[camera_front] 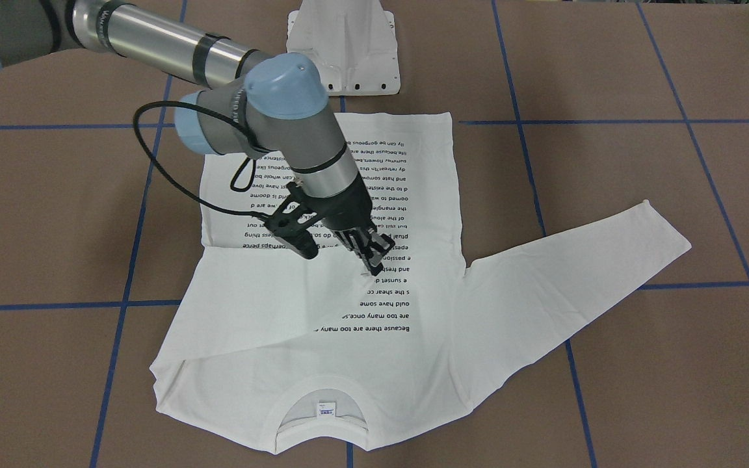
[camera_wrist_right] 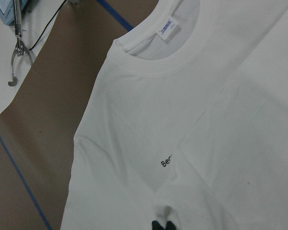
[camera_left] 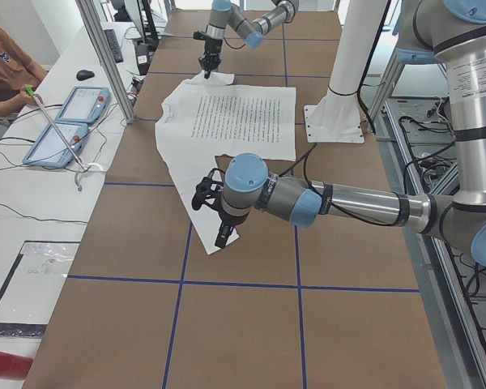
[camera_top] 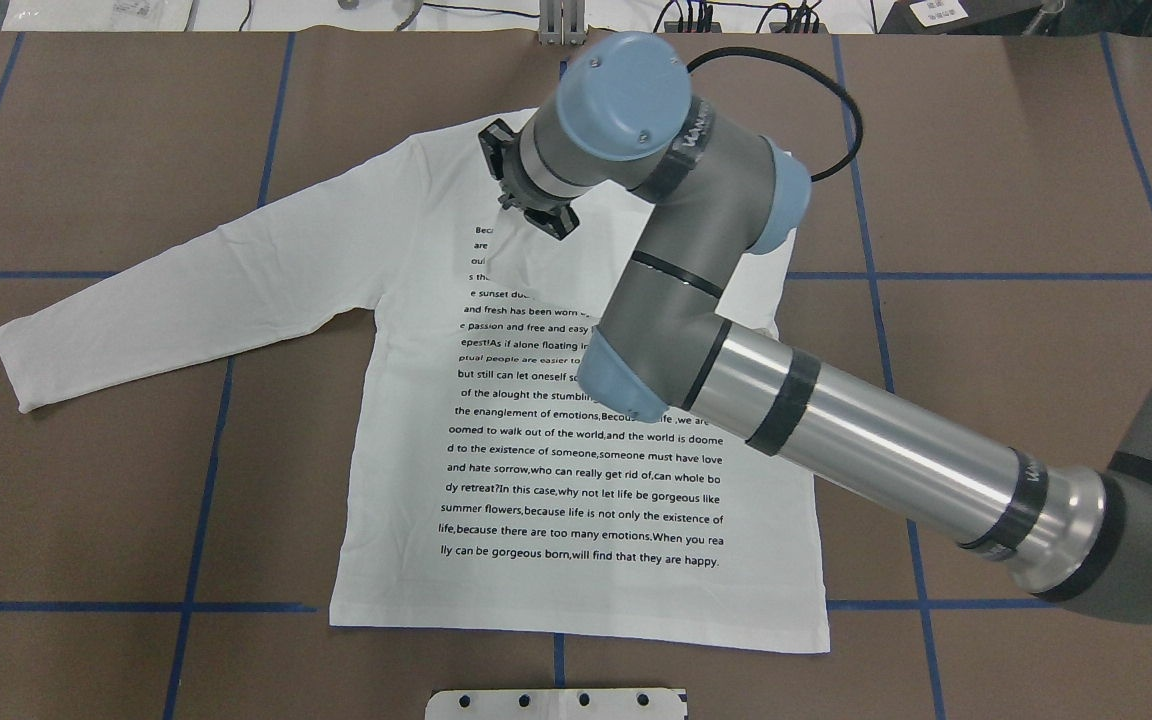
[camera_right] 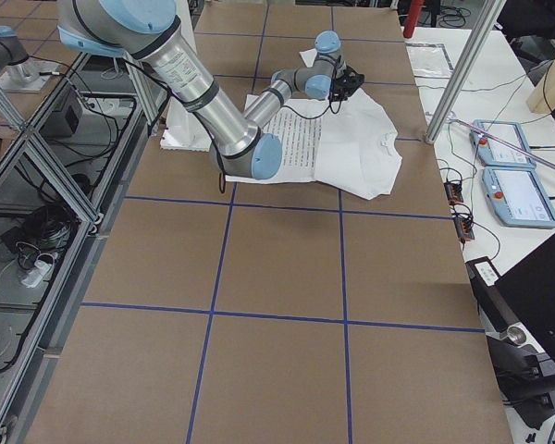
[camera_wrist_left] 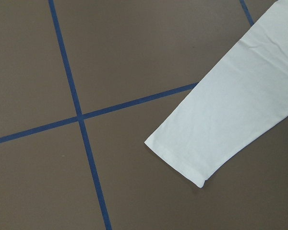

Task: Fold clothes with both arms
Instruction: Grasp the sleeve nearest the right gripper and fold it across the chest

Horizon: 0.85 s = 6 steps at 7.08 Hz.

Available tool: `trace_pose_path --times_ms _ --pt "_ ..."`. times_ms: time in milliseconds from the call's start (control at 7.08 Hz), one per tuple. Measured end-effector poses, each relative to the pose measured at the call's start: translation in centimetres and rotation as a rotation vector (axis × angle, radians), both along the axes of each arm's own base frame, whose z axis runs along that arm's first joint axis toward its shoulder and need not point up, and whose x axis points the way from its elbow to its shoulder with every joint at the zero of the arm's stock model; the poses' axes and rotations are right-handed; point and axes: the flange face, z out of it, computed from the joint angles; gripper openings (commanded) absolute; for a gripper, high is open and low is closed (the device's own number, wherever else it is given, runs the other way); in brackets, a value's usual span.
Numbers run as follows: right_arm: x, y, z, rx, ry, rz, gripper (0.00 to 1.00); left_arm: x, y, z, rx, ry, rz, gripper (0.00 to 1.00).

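Right arm point(camera_top: 866, 440) seen over T-shirt point(camera_top: 576, 590), laid text-up on desk point(camera_top: 86, 500). Right tool point(camera_front: 372, 260) clenched on folded-in sleeve point(camera_front: 251, 286) at chest. Left tool point(camera_left: 220, 231) poised over outstretched cuff point(camera_wrist_left: 182, 155); it is wide open. Cloth judged light, limp: best pinched at cuff hem.

The right arm point(camera_top: 866, 440) is stretched forward, its wrist bent down, and the right gripper point(camera_front: 373, 264) is pointed downward with fingertips drawn almost together. The left arm point(camera_left: 348, 203) is held low and outstretched, the left gripper point(camera_left: 220, 237) aimed downward, wide open.
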Motion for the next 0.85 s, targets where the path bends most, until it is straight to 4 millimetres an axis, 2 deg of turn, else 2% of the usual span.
trace_pose_path --times_ms 141,282,565,847 --pt "-3.2 0.9 -1.8 0.014 -0.008 0.015 0.00 0.0 0.0 -0.1 0.004 0.001 0.000 1.00" --pt "-5.3 1.9 -2.3 0.027 -0.009 0.023 0.00 0.0 0.0 -0.2 0.005 0.003 0.001 1.00" --pt "-7.5 3.2 -2.9 0.056 -0.024 0.040 0.00 0.0 0.1 -0.2 0.004 0.007 0.003 1.00" --pt "-8.4 3.6 -3.4 0.068 -0.029 0.051 0.02 0.0 0.1 -0.1 0.000 0.007 0.003 1.00"
